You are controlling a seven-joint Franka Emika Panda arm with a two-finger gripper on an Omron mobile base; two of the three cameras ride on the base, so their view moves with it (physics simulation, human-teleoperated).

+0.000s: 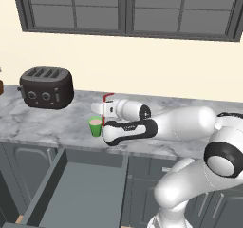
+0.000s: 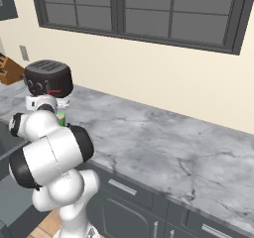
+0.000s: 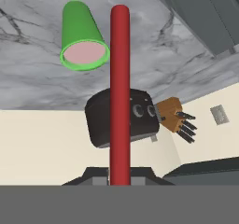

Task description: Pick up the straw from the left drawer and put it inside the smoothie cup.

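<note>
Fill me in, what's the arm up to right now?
The arm's claw is shut on the red straw and holds it over the marble counter, right beside the green smoothie cup. The straw is not in the cup yet; in the hand view it runs just past the cup's rim. The left drawer stands open below the counter, and the black toaster sits off to the left.

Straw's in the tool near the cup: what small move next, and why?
Probably shift the tool sideways toward the smoothie cup. In the hand view the straw, held in the tool, runs beside the cup's open mouth, not over it, so its end likely needs lining up before lowering.
</note>
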